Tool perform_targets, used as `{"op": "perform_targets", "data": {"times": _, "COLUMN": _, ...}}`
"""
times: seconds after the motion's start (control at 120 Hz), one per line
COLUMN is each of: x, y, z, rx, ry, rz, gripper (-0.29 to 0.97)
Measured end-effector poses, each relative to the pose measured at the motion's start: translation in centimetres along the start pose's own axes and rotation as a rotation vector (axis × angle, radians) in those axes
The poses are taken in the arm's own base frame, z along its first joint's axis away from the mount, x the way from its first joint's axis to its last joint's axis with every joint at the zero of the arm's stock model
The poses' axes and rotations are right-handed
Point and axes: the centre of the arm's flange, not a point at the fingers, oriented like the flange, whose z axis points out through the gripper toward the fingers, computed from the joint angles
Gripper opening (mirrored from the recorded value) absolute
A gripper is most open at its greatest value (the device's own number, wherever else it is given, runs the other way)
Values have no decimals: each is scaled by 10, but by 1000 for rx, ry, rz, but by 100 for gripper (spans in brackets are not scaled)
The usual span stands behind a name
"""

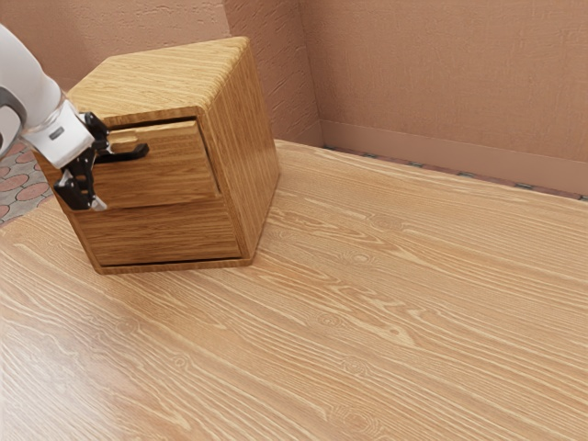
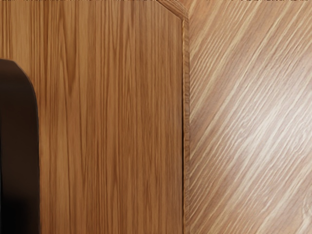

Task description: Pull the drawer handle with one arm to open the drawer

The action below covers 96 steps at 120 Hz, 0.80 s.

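A wooden cabinet (image 1: 234, 119) stands at the back left of the wooden table. Its upper drawer (image 1: 165, 175) sticks out a little from the cabinet face, with a dark gap above it. A black handle (image 1: 129, 152) runs across the top of the drawer front. My gripper (image 1: 89, 163) is at the handle's end on the exterior view's left, right against the drawer front. In the wrist view the drawer front (image 2: 112, 122) is close under my hand, and a black shape (image 2: 17, 151), probably the handle, lies at its edge.
A lower drawer (image 1: 161, 234) sits flush under the upper one. The wooden table (image 1: 386, 303) stretches wide toward the exterior view's right and front. Brown walls (image 1: 441, 64) close the back. The table surface (image 2: 248, 122) shows beside the cabinet in the wrist view.
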Motion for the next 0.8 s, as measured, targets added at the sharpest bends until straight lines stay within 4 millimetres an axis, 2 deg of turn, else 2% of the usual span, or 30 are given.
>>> {"op": "perform_targets", "data": {"times": 0.092, "x": 2, "y": 4, "z": -4, "rx": 1, "ry": 2, "rz": 0, "gripper": 63}}
{"op": "perform_targets", "data": {"times": 0.583, "x": 5, "y": 25, "z": -20, "rx": 0, "ry": -7, "rz": -3, "gripper": 66}}
{"op": "perform_targets", "data": {"times": 0.8, "x": 6, "y": 41, "z": -29, "rx": -1, "ry": -15, "rz": -4, "gripper": 65}}
